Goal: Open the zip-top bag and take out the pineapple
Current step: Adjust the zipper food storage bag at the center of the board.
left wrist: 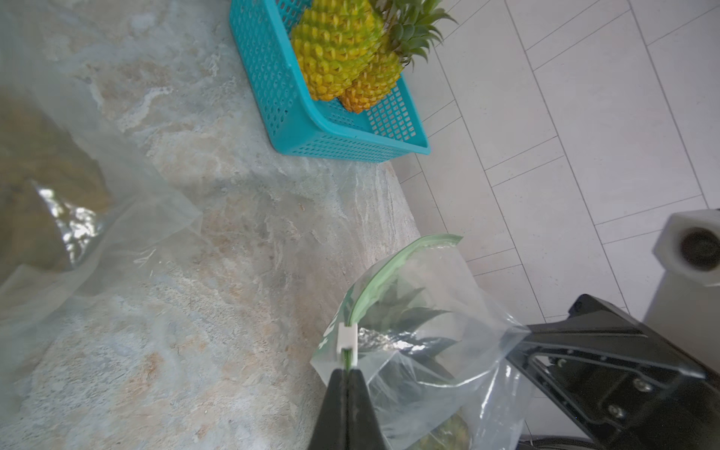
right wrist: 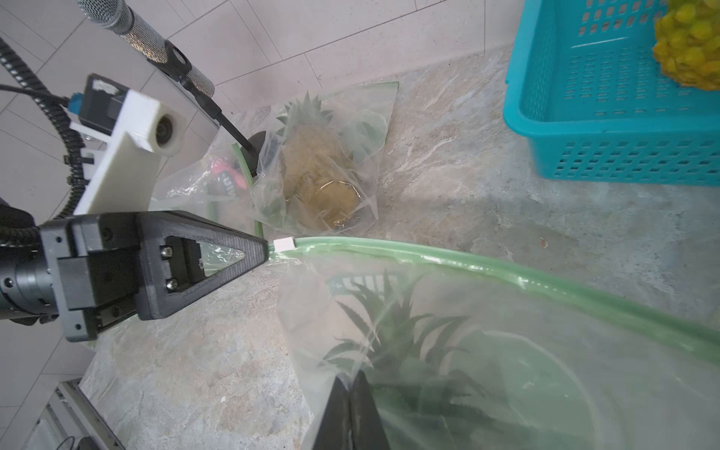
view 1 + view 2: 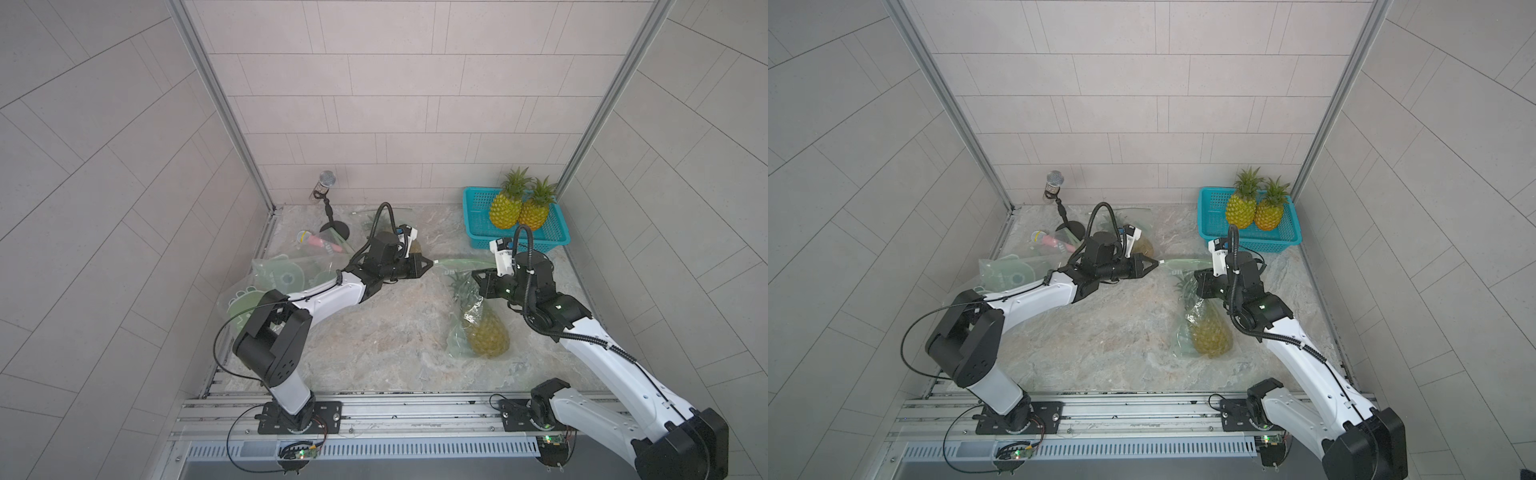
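Pressed together on the green strip (image 2: 428, 255) of the zip-top bag (image 3: 457, 338), just behind its white slider (image 1: 347, 342), the left jaws seemingly anchor it for opening, the pineapple (image 3: 489, 337) inside on the tabletop (image 3: 374, 332), while the right jaws sit nearly together at its clear wall (pinching it? I cannot tell).

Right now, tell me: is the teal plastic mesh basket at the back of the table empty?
No, two yellow pineapples with green crowns sit inside the teal plastic mesh basket.

I'm seeing a clear bag (image 2: 506, 350), green zip strip (image 2: 467, 265), white slider (image 2: 283, 244), teal lattice basket (image 2: 623, 156), yellow pineapples (image 3: 505, 210), grey-beige marbled counter (image 3: 374, 324)
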`<action>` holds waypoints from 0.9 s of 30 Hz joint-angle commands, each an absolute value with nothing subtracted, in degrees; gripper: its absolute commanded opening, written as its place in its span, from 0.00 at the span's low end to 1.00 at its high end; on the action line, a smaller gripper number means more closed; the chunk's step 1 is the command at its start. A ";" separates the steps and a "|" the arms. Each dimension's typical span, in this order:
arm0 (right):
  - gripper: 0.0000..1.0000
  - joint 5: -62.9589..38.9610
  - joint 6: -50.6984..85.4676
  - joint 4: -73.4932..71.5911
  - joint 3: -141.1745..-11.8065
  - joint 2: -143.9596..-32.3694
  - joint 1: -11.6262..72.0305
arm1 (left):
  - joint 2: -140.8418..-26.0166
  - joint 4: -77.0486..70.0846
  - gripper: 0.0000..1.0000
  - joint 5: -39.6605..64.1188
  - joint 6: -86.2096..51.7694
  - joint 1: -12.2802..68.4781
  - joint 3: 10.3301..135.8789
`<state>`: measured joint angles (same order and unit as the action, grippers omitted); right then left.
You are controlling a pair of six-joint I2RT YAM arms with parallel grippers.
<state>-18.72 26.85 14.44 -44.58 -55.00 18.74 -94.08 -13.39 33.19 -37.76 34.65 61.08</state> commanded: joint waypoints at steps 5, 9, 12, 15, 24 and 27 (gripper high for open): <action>0.39 -15.54 21.53 15.32 -48.20 -50.36 18.99 | -87.61 -5.82 0.00 36.12 -32.55 34.97 69.21; 0.45 -12.95 19.52 16.62 -49.70 -48.53 18.98 | -86.16 -3.54 0.00 37.07 -31.81 34.98 72.06; 0.46 -10.87 17.96 17.85 -51.21 -47.62 18.96 | -84.96 -1.60 0.00 37.54 -31.29 35.02 74.30; 0.47 -9.13 15.33 19.22 -52.92 -47.37 18.98 | -83.81 0.36 0.00 37.95 -30.21 34.98 76.18; 0.51 -8.00 7.96 22.02 -59.96 -50.79 18.29 | -82.69 10.19 0.00 38.56 -24.80 34.81 84.36; 0.54 -11.45 5.93 22.83 -62.71 -53.62 17.48 | -83.07 13.60 0.00 38.77 -23.03 34.72 87.18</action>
